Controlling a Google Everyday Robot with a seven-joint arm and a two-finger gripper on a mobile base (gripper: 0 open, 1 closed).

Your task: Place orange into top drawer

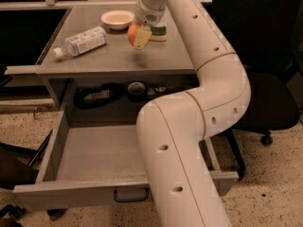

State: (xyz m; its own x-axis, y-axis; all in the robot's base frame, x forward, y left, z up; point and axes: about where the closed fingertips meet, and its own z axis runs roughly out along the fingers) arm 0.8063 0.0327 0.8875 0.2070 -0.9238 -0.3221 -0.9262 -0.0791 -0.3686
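One bright orange (132,33) in fingers (141,38), midair

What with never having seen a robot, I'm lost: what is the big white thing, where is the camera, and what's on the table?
That is a robot's arm, bent like an elbow. The one camera looks down past it; where it is mounted I cannot tell. Its pincer, above the grey table, is shut on the orange. On the table lie a white bowl, a plastic bottle on its side and a sponge. Below, the top drawer stands pulled open.
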